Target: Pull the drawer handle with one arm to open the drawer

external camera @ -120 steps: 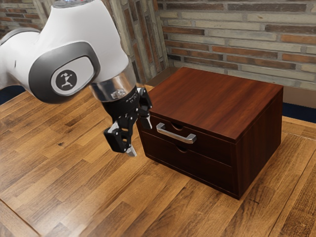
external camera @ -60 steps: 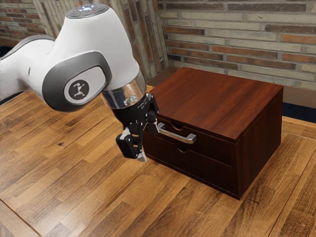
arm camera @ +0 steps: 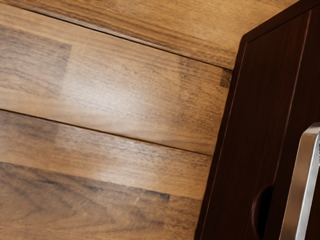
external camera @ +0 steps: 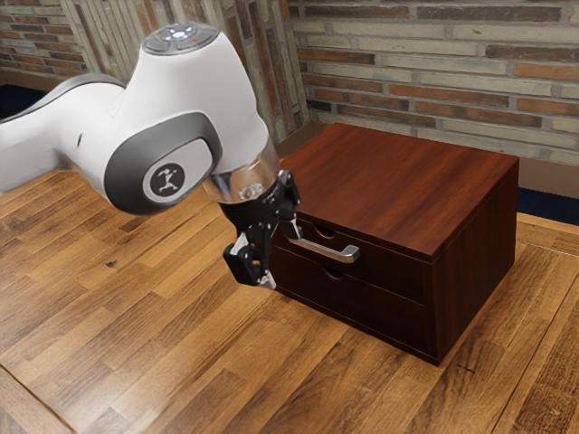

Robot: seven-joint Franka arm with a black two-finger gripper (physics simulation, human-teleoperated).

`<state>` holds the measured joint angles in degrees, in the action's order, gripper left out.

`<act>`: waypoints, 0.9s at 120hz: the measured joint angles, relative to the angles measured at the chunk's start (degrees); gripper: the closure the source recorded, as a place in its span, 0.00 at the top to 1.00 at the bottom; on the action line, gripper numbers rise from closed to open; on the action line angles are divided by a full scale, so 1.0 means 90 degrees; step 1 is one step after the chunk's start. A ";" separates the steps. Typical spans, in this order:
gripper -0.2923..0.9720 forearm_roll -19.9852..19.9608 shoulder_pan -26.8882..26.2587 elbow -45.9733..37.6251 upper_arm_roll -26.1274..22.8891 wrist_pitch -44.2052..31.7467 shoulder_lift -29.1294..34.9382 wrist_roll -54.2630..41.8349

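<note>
Handle (external camera: 323, 248): a brushed-metal bar, long axis level, mounted on the upper drawer (external camera: 389, 264) and faced toward the exterior view's lower left. The drawer was seen flush in a dark, glossy wooden cabinet (external camera: 398, 181), centre right on a plank table (external camera: 136, 316). The arm was bent down from the upper left. The gripper (external camera: 276, 254) was spread, unclenched, just beside the handle's left end.

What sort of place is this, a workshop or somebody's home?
Probably a simulated indoor room, more home-like than factory: a brick wall behind, a wooden plank table, and a dark wooden two-drawer cabinet standing on it.
</note>
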<state>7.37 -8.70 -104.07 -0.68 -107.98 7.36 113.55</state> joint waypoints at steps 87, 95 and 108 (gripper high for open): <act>0.63 -0.0012 -0.0017 0.0002 0.0004 -0.0594 -0.0370 -0.0687; 0.62 0.0002 -0.0009 -0.0007 0.0006 -0.0677 -0.0419 -0.0720; 0.62 0.0013 0.0016 -0.0011 0.0007 -0.0825 -0.0472 -0.0766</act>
<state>7.49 -8.56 -104.17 -0.62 -115.41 3.11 106.65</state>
